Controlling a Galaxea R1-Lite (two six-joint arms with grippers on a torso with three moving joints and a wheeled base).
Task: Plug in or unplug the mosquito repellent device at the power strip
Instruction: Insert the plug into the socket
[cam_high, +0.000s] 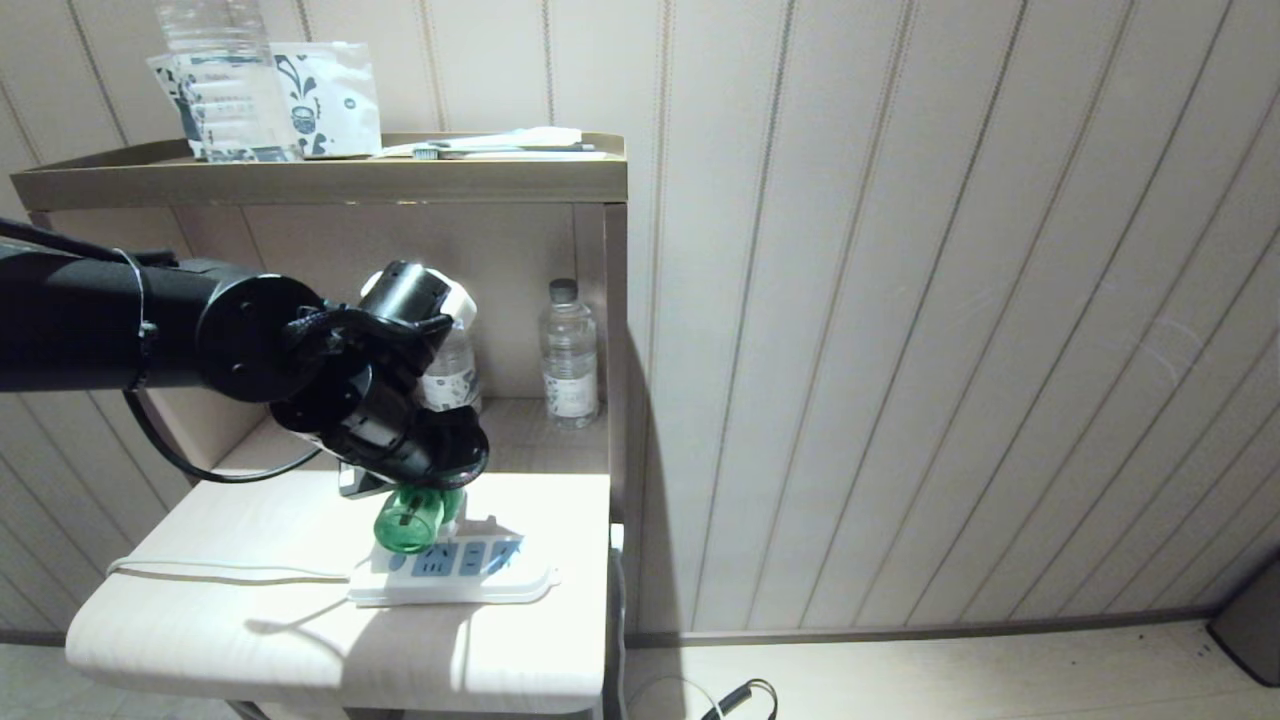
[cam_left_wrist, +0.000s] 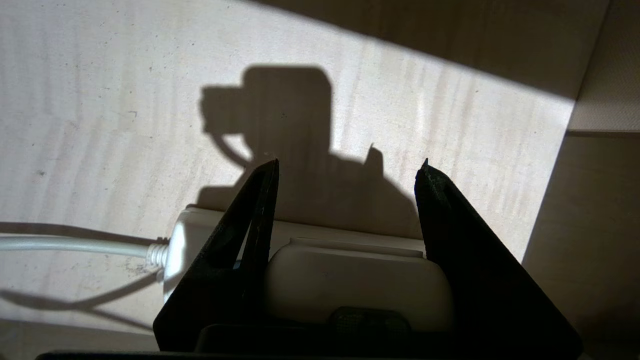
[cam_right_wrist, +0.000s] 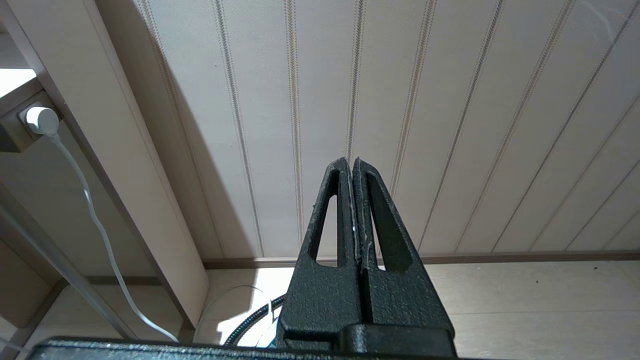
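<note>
The mosquito repellent device (cam_high: 408, 520) is a small green bottle with a white cap (cam_left_wrist: 350, 285). My left gripper (cam_high: 425, 490) is shut on that cap, one black finger on each side (cam_left_wrist: 347, 162). The device hangs tilted over the left end of the white power strip (cam_high: 450, 582), which lies on the lower shelf with its blue sockets facing up. In the left wrist view the strip (cam_left_wrist: 210, 225) sits just behind the cap. I cannot tell whether its pins are in a socket. My right gripper (cam_right_wrist: 351, 160) is shut, empty, and points at the wall away from the shelf.
The strip's white cord (cam_high: 230, 572) runs left along the shelf top (cam_high: 200, 620). Two clear water bottles (cam_high: 570, 350) stand at the back of the niche, one partly behind my arm. A side panel (cam_high: 615, 350) closes the right. A dark cable (cam_high: 740, 695) lies on the floor.
</note>
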